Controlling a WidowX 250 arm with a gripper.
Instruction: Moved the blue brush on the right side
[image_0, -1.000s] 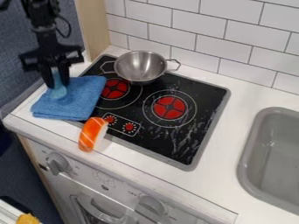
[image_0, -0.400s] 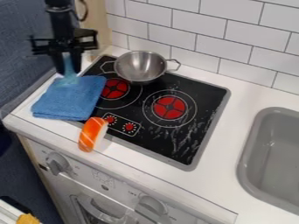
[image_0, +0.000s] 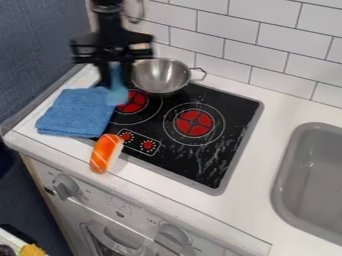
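Brush: plain light blue
Gripper: black
Cloth, by the worktop's left edge: one even mid-blue
Hob: black, grey border, whitish streaks
Burners: red, split by a dark cross, thin pale rings around
Dials: red, ringed with white marks
Pot, toward the worktop's back edge: silver
Sushi, by the worktop's front edge: orange with pale stripes, white below
Worktop: white
Sink: grey
Tiles: white, dark grout lines
Knobs: grey
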